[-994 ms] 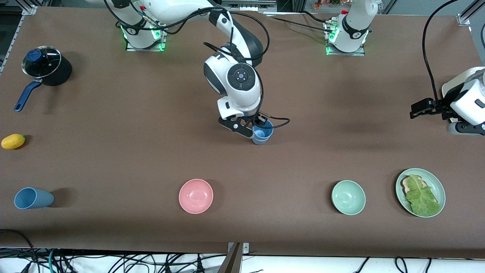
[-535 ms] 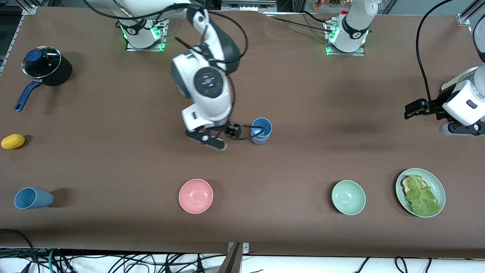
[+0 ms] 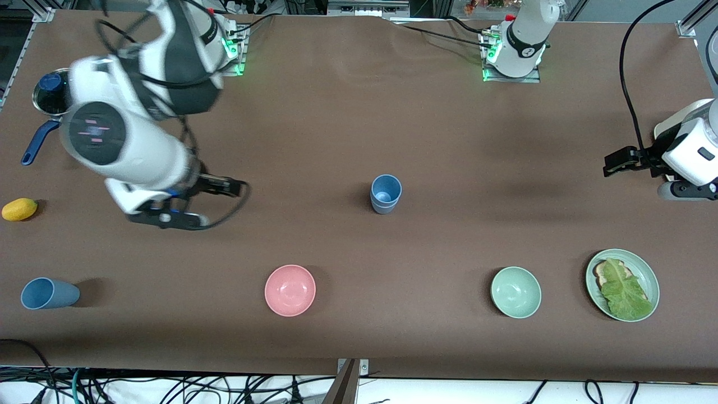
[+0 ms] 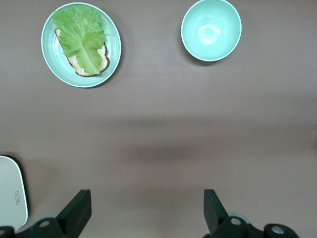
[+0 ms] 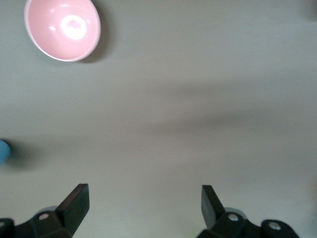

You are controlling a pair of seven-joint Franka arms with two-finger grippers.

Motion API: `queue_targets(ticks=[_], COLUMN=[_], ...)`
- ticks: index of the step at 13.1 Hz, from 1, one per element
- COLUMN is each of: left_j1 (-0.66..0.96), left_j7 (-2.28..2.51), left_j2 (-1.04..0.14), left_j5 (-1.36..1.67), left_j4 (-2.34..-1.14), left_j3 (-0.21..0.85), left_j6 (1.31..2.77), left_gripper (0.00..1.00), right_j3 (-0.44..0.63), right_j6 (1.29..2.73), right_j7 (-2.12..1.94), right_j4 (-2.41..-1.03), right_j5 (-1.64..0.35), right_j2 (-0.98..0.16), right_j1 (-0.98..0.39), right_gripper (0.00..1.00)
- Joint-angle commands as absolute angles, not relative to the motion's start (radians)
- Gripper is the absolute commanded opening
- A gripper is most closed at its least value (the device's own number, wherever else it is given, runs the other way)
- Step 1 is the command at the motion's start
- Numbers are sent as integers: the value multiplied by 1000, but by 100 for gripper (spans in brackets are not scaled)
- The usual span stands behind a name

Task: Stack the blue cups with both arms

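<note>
Two blue cups point(image 3: 386, 194) stand nested upright in the middle of the table; an edge of them shows in the right wrist view point(image 5: 2, 151). Another blue cup point(image 3: 47, 293) lies on its side near the front edge at the right arm's end. My right gripper point(image 3: 168, 220) is open and empty, over bare table between the nested cups and the yellow fruit. Its fingers point(image 5: 74, 203) are spread wide. My left gripper point(image 3: 681, 192) is open and empty, waiting over bare table at the left arm's end. Its fingers point(image 4: 79, 210) are spread wide.
A pink bowl point(image 3: 290, 290) point(image 5: 62, 27), a pale green bowl point(image 3: 516, 292) point(image 4: 211, 29) and a green plate point(image 3: 646, 269) point(image 4: 115, 54) with bread and lettuce sit near the front edge. A lidded pot point(image 3: 53, 92) and a yellow fruit point(image 3: 19, 209) are at the right arm's end. A white object point(image 4: 11, 191) lies under the left arm.
My right gripper let go of the cup on the stack, lifted off and swung toward the right arm's end of the table. The nested cups stayed put. The left arm barely moved.
</note>
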State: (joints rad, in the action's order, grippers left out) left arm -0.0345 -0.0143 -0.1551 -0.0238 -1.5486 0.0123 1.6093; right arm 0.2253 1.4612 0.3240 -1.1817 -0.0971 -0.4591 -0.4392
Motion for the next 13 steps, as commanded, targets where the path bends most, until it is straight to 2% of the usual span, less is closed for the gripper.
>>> queue_targets(ticks=[1,3,7,11,13], left_j1=[-40,-40,-40,-40,-40], left_j7=[-23,-23,-20,-21,-21], left_j2=[-146,-147,-153,-153,-158], left_j5=[-11,-11,-12,-12,-12], left_j4=[-1555,-1557,-1557,-1559,-1557], left_j3=[8,8,8,8,8], left_j6=[1612,1612,1611,1612,1612], left_gripper=[100,100,100,100,100], right_j3=[198,106,-26,-28,-28], right_j6=[1460,1477,1595,1566,1560], right_j7=[174,125,106,109,115], right_j4=[-1352,-1443,-1673,-1576,-1572], right_j5=[-101,-95,-49,-40,-38], right_j2=[-292,-206,-37,-84,-86], right_j1=[-301,-153,-16,-17,-18], right_gripper=[100,100,100,100,100])
